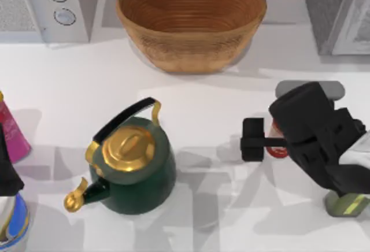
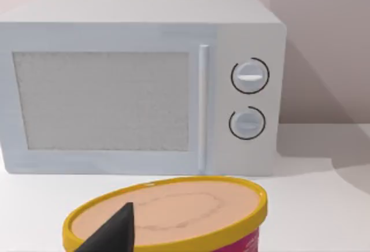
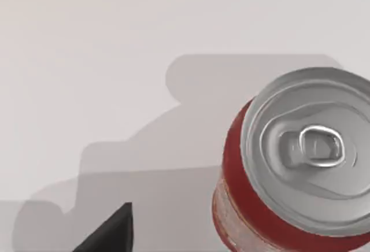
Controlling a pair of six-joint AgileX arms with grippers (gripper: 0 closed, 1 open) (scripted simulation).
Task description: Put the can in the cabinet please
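Observation:
The can (image 1: 279, 148) is small and red with a silver top (image 3: 309, 154). It stands upright on the white table at the right, mostly covered from above by my right arm. My right gripper (image 1: 273, 142) hangs over it, open. One black finger (image 1: 252, 140) is on the can's left, apart from it, and the other is hidden under the wrist. In the right wrist view one dark fingertip (image 3: 113, 232) shows beside the can. The grey cabinet (image 1: 341, 15) stands at the back right corner. My left arm (image 1: 6, 171) is parked at the left edge.
A green kettle (image 1: 136, 168) with a gold lid stands left of centre. A wicker basket (image 1: 191, 18) is at the back middle and a microwave (image 1: 49, 3) at the back left. A pink object (image 1: 14, 133) and a yellow-rimmed tub (image 2: 173, 211) are at the left; an olive-green bottle (image 1: 347, 204) lies under my right arm.

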